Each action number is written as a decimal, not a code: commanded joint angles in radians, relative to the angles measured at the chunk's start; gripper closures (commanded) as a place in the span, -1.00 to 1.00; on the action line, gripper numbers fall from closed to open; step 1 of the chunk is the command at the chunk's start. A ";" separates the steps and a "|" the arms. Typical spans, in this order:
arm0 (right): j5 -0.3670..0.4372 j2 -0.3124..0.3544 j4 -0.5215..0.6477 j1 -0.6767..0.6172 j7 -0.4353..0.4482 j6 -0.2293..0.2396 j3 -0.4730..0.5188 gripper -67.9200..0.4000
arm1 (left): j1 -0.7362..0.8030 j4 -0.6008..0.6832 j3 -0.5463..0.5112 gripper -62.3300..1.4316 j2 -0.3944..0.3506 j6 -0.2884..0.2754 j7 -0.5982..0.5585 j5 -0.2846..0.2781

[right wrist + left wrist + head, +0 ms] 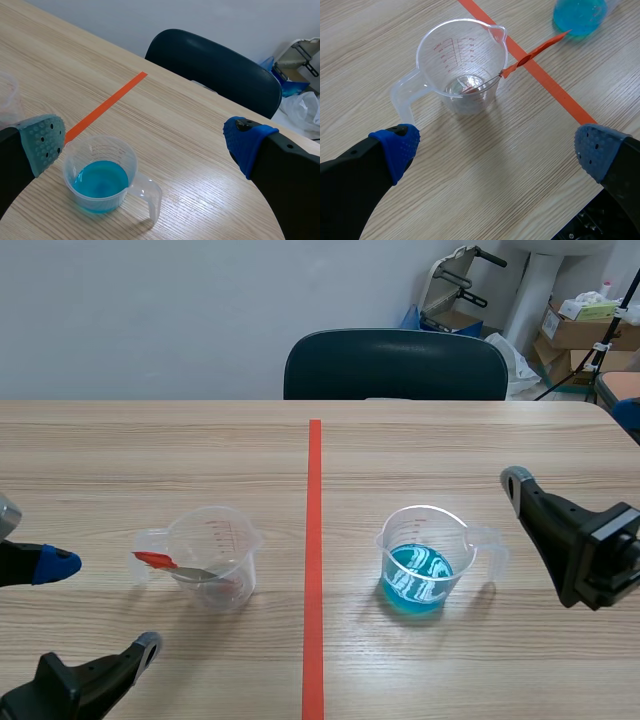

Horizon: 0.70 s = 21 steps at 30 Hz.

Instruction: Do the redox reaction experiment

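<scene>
Scene view: one blue-liquid jug point(428, 527), one clear jug point(225, 532), one red-handled tool point(155, 560).

A clear beaker point(100, 177) of blue liquid stands on the wooden table point(200, 150) ahead of the wide-apart jaws.

1 dark chair point(395, 365) is seen pushed against the desk point(150, 440), well ahead of the right gripper point(144, 145). Cardboard boxes point(580, 335) and a white bag point(515, 358) are seen further beyond.
</scene>
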 commanded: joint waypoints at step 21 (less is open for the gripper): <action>-0.056 0.008 0.016 0.011 0.007 0.057 -0.043 -1.00 | 0.000 0.007 -0.006 -1.00 -0.002 -0.005 -0.010 0.032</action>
